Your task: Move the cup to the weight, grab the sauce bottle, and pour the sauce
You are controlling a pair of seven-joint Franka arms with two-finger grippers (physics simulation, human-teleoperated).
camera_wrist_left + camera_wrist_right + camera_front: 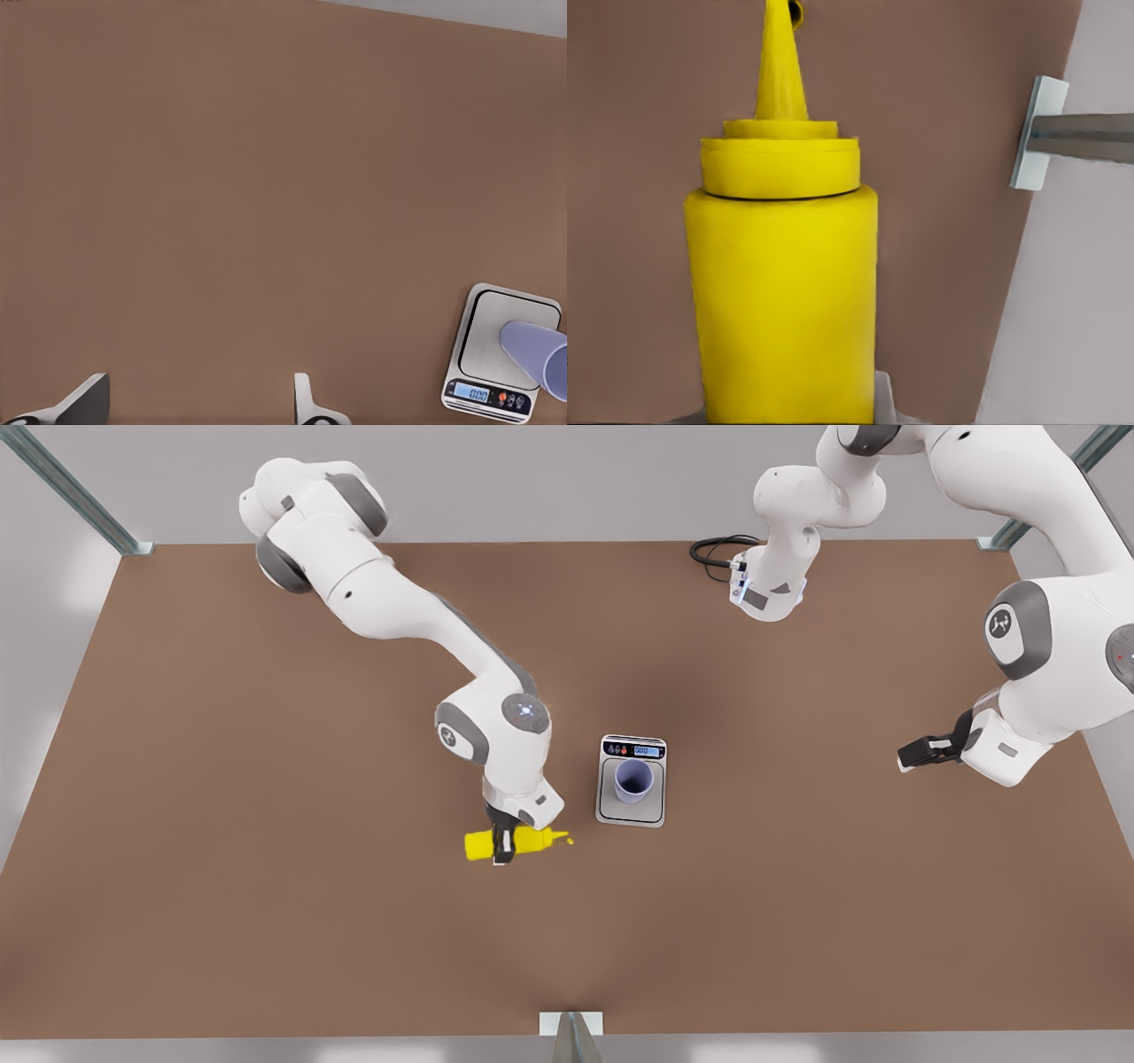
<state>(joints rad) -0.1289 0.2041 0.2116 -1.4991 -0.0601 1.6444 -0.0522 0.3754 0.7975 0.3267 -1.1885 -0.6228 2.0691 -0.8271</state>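
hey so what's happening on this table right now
The right gripper has its jaws closed on the yellow sauce bottle, holding it on its side with the nozzle pointing toward the scale, short of it. The purple cup already stands upright on the scale's platform. The left gripper waits open off to the front view's right, holding nothing. No sauce shows in the cup yet.

Cup (633, 780) on weight (631, 817); sauce bottle (483, 844) beside.
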